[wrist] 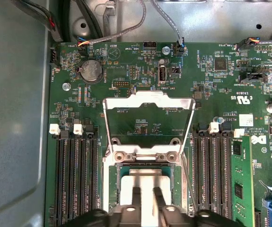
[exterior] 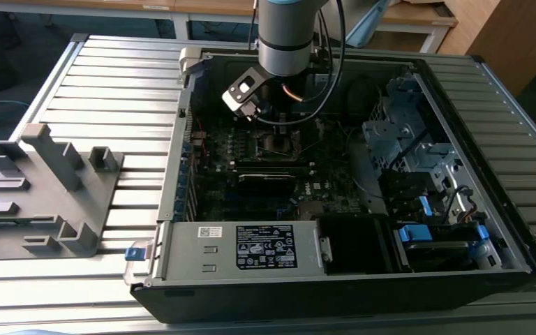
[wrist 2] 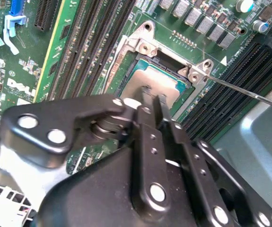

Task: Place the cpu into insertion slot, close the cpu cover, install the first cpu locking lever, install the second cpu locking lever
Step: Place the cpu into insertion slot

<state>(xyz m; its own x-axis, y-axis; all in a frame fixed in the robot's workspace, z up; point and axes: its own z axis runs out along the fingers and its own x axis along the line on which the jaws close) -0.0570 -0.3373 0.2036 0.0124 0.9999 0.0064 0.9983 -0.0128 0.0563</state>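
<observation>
Gripper of black metal, two-fingered (wrist 2: pixel 153 97), hangs tips-down over the open socket in both wrist views. Its jaws stand a narrow gap apart and clamp nothing. The tips lie over the middle of the small flat square cpu with a dull grey metal top (wrist: pixel 143 176). Contact between tips and chip cannot be confirmed.

The cpu lies flat inside the socket recess, level with its surround. Just beyond it, the thin silvery metal square cpu cover (wrist: pixel 126 100) is swung up on its hinge, with bare green board showing through its window. A thin silvery wire locking lever (wrist 2: pixel 249 92) juts out unlatched from the socket corner.

Long black memory slots (wrist: pixel 74 179) flank the socket on both sides. One green memory module (wrist: pixel 240 179) stands in a slot well apart from the socket.

In the exterior view the grey robot arm (exterior: pixel 287 35) reaches down into the open black computer case (exterior: pixel 491 174), which lies on a grey slatted metal table (exterior: pixel 109 84).
</observation>
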